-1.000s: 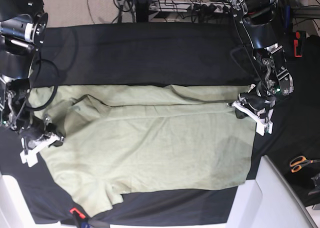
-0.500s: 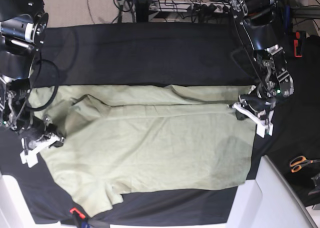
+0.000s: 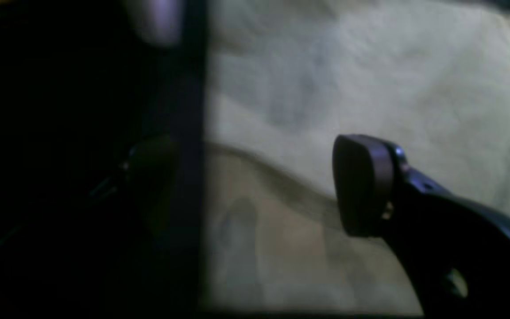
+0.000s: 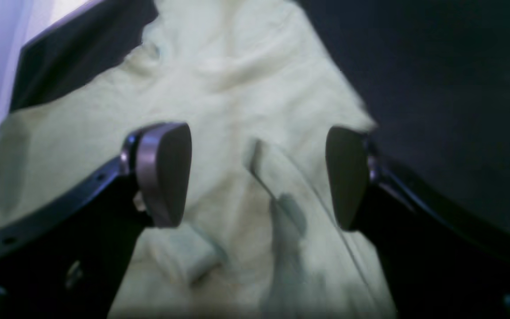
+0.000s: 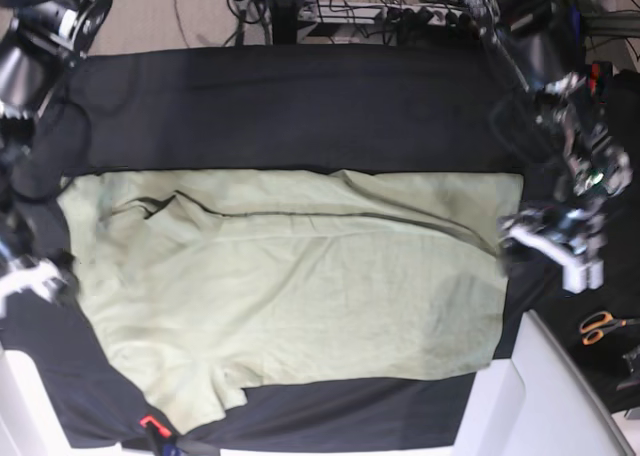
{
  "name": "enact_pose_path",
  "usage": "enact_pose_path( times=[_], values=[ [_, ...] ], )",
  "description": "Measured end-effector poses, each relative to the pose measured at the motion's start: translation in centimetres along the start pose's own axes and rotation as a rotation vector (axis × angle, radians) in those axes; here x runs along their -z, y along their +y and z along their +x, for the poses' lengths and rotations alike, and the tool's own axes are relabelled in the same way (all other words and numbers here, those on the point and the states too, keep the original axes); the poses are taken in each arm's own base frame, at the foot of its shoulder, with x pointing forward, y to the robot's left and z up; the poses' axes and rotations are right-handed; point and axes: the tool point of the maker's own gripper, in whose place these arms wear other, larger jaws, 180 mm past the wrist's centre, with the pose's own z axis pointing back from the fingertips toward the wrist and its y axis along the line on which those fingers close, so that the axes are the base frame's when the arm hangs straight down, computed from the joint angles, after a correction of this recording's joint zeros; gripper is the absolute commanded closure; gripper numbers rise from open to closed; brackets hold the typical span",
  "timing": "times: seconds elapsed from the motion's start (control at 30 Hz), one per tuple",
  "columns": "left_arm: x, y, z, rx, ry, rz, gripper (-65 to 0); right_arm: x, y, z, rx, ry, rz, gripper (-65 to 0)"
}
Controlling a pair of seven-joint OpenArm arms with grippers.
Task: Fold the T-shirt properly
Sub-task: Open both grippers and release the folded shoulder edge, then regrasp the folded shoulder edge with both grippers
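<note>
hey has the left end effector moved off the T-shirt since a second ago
Yes. In the base view the left end effector has pulled away from the T-shirt hem, outward and toward the orange-handled scissors, jaws open.

My base view looks straight down over the whole table; my two wrist views sit close, each sharing the T-shirt edges
</note>
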Motion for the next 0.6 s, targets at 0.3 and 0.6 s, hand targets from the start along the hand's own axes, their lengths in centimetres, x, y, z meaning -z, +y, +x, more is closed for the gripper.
enact_pose_path(
  times=[0.3, 0.6],
  values=[
    [-5.3, 1.3, -9.8, 0.006, 0.225, 0.025, -53.2, -5.1, -6.6, -10.6, 0.362, 0.119, -0.185, -45.2],
    [-7.6, 3.1, -13.6, -0.29, 0.224, -0.001, -53.2, -1.8, -6.7, -13.5, 0.531, 0.149, -0.13, -45.2]
  ],
)
